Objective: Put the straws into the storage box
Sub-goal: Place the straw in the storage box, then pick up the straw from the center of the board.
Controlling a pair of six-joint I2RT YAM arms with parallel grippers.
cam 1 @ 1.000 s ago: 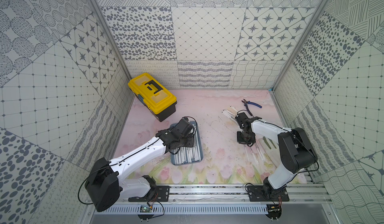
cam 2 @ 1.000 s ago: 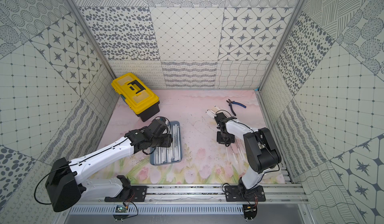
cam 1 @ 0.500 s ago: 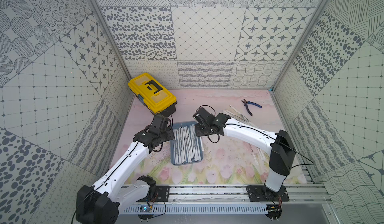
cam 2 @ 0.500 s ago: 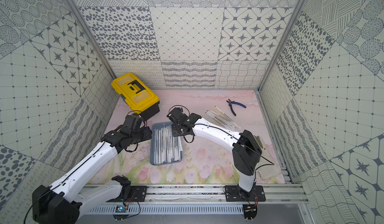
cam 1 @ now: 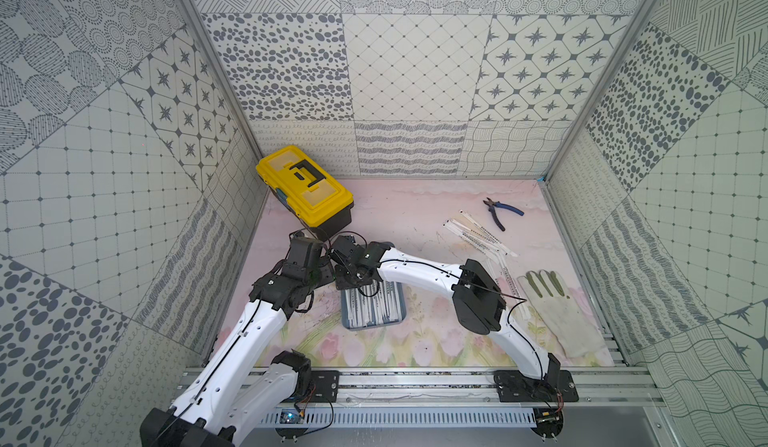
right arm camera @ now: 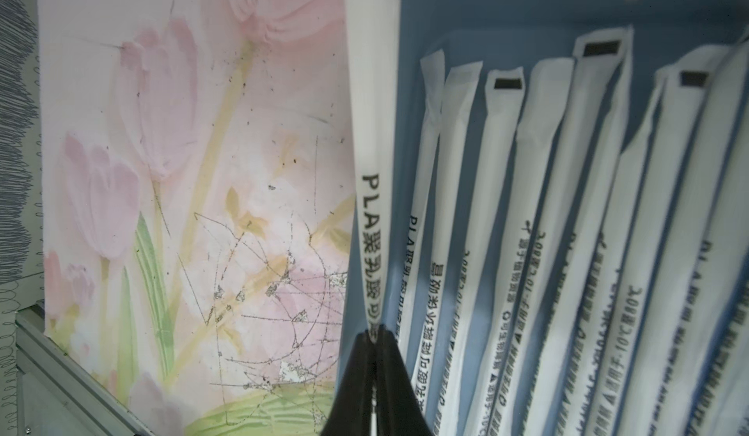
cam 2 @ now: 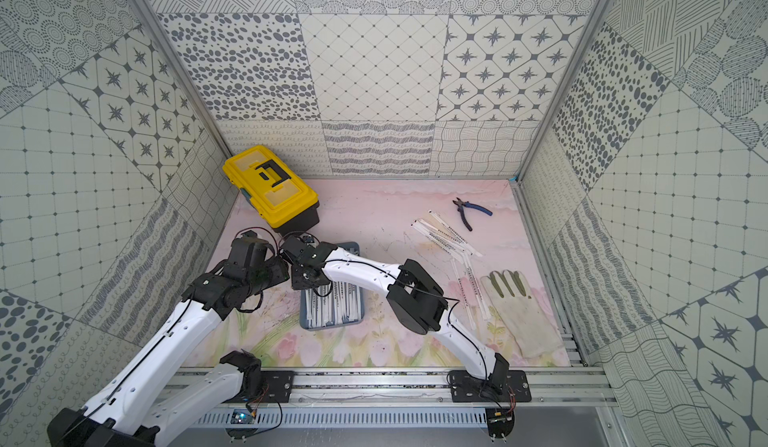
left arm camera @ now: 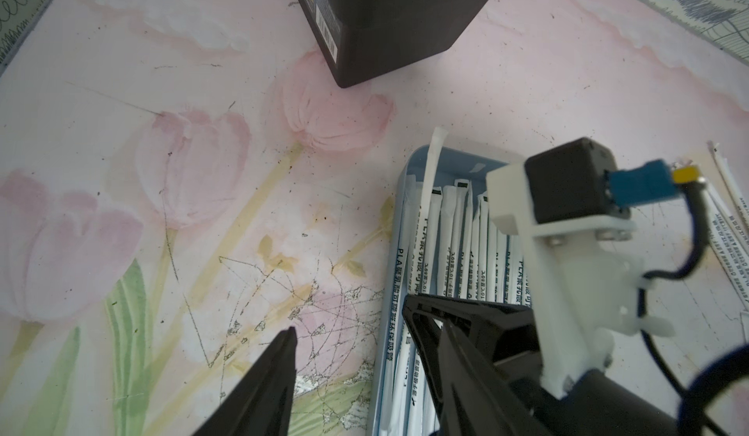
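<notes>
Two tools meet over the far end of the box, close to the toolbox.

Right tool: the jaws are clamped together on the held straw, gripping it across its printed part.

Left tool: the jaws stand apart with nothing between them. Bare table shows in the gap, just beside the box's long wall.

Only the right wrist view shows the grip itself. In both top views the right tool's tips are hidden under its own wrist. The right wrist view also shows the held straw running along one side wall of the box, with its free end out past the rim. The left wrist view shows the same end poking beyond the box's end rim. Whether the held straw touches the rim cannot be told.

Both top views show the loose straws on the table, spread between the pliers and the glove, well apart from the box. The left wrist view catches only a few of them at its edge.

The box holds many straws lying side by side along its length and covering most of its floor. The right wrist view shows a strip of bare blue floor at the far end. The toolbox lid is down.
</notes>
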